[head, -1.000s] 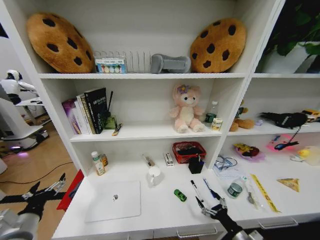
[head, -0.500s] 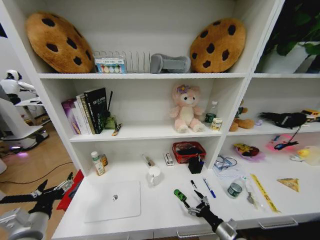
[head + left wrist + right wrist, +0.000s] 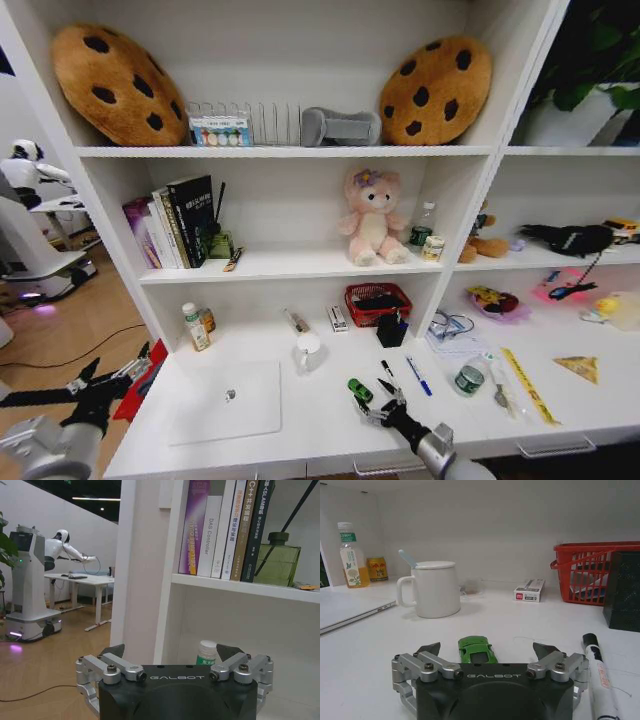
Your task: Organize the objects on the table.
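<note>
- Head view: right gripper (image 3: 372, 405) sat low over the worktop (image 3: 310, 420) near its front edge, fingers spread, holding nothing; green toy car (image 3: 360, 390) lay just ahead of it.
- Right wrist view put the car (image 3: 477, 650) between the open fingertips, not touched; a black pen (image 3: 600, 675) lay beside one finger, white mug (image 3: 434, 589) and red basket (image 3: 592, 572) farther back.
- Head view showed the silver laptop (image 3: 228, 400), closed, left of the car.
- Left gripper (image 3: 105, 383) hung off the worktop's left end, fingers wide, empty; left wrist view faced the books (image 3: 222, 527) on the shelf.
</note>
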`<state>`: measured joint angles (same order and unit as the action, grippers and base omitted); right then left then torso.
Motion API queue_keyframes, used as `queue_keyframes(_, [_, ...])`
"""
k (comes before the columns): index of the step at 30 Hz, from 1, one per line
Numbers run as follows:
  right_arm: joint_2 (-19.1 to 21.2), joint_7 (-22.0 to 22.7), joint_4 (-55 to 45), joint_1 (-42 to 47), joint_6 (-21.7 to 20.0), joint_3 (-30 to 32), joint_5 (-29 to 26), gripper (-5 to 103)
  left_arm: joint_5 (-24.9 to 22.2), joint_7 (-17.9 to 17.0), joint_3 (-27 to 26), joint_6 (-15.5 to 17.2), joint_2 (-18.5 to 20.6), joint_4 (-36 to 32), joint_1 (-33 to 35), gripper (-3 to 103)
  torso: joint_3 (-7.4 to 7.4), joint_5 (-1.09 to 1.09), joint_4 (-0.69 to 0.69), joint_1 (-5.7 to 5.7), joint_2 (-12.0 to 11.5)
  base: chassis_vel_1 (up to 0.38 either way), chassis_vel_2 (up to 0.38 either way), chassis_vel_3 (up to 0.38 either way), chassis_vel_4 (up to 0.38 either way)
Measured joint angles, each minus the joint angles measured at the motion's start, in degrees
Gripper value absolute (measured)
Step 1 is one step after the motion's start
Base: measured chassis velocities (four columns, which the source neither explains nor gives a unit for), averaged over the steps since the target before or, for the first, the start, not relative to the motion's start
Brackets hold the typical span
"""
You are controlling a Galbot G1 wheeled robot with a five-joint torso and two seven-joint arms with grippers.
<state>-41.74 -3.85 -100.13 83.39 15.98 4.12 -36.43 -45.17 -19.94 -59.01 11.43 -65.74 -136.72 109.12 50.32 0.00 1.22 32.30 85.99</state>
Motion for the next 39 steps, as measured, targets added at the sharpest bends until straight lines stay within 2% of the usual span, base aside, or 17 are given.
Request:
queue_keyframes(4, [0.4,0.2,-0.2,-1.4,-1.0,-1.6,-0.8,100,0.0,-0.2,0.1,0.0,0.0,0.3,-0.2,100,0.00,0.00,0.00,0.00,0.0,0.000,0.000,0.000,0.000])
queue_keyframes(8, [0.3,0.4,0.6,-1.7,-1.2,-2.0,-0.8,80,-0.7,-0.5,-0.1,-0.1,-0.2,0.4,-0.2,100,0.00,0.00,0.00,0.00,0.0,0.000,0.000,0.000,0.000])
queue_keyframes(10, [0.3,0.5,0.7,-1.7,-1.2,-2.1,-0.8,80,-1.0,-0.7,0.1,-0.1,-0.4,0.4,-0.2,100,0.00,0.01,0.00,0.00,0.0,0.000,0.000,0.000,0.000])
queue_keyframes(13, [0.6,0.4,1.0,-1.5,-1.1,-2.3,-0.5,63,-1.2,-1.2,0.9,-0.1,-0.6,0.4,-0.4,100,0.00,0.00,0.01,0.00,0.0,0.000,0.000,0.000,0.000])
queue_keyframes(16, [1.1,0.4,1.0,-1.5,-0.9,-2.6,-0.2,57,-1.0,-1.3,1.3,-0.2,-0.6,0.3,-0.5,100,-0.01,-0.01,0.00,0.00,0.0,0.000,0.000,0.000,0.000])
queue_keyframes(19, [1.6,0.3,1.3,-1.6,-0.6,-2.8,0.1,41,-0.9,-1.5,1.8,-0.2,-0.6,0.0,-0.8,100,-0.01,-0.01,0.00,0.00,0.0,0.000,0.000,0.000,0.000])
queue_keyframes(20, [1.6,0.3,1.3,-1.6,-0.6,-2.8,0.1,41,-0.9,-1.5,1.8,-0.2,-0.6,0.0,-0.8,100,-0.01,-0.01,0.00,0.00,0.0,0.000,0.000,0.000,0.000])
queue_keyframes(21, [1.7,0.3,1.3,-1.7,-0.6,-2.7,0.1,37,-0.9,-1.5,1.8,-0.2,-0.6,0.0,-0.8,100,-0.01,0.00,0.01,0.00,0.0,0.000,0.000,0.000,0.000])
queue_keyframes(27, [1.8,0.3,0.2,-1.4,-0.6,-2.1,-0.2,37,-0.9,-1.5,1.8,-0.2,-0.6,0.0,-0.6,100,-0.01,0.01,0.00,0.00,0.0,0.000,0.000,0.000,0.000])
queue_keyframes(31, [1.7,0.4,-2.6,0.6,-0.5,0.5,-0.8,37,-0.3,-1.4,2.0,-0.3,-0.6,0.3,-0.6,100,0.00,0.02,0.00,0.00,0.0,0.000,0.000,0.000,0.000])
queue_keyframes(33, [2.2,0.3,-4.6,2.3,-0.1,2.8,-0.9,37,-0.1,-1.4,2.3,-0.3,-0.6,0.5,-0.7,100,0.00,0.00,0.00,0.00,0.0,0.000,0.000,0.000,0.000])
queue_keyframes(34, [3.0,-0.4,-6.9,4.8,0.3,5.9,-1.2,37,0.0,-1.4,2.5,-0.3,-0.6,0.6,-0.8,100,-0.01,0.01,0.00,0.00,0.0,0.000,0.000,0.000,0.000])
queue_keyframes(35, [3.0,-0.4,-6.9,4.8,0.3,5.9,-1.2,37,0.0,-1.4,2.5,-0.3,-0.6,0.6,-0.8,100,-0.01,0.01,0.00,0.00,0.0,0.000,0.000,0.000,0.000])
queue_keyframes(38, [5.7,-1.9,-15.2,11.4,0.9,14.5,-2.1,37,0.3,-1.4,3.4,-0.3,-0.3,0.7,-1.3,100,-0.01,0.00,0.02,0.00,0.0,0.000,0.000,0.000,0.000])
queue_keyframes(39, [5.7,-1.9,-15.2,11.4,0.9,14.5,-2.1,37,0.3,-1.4,3.4,-0.3,-0.3,0.7,-1.3,100,-0.01,0.00,0.02,0.00,0.0,0.000,0.000,0.000,0.000])
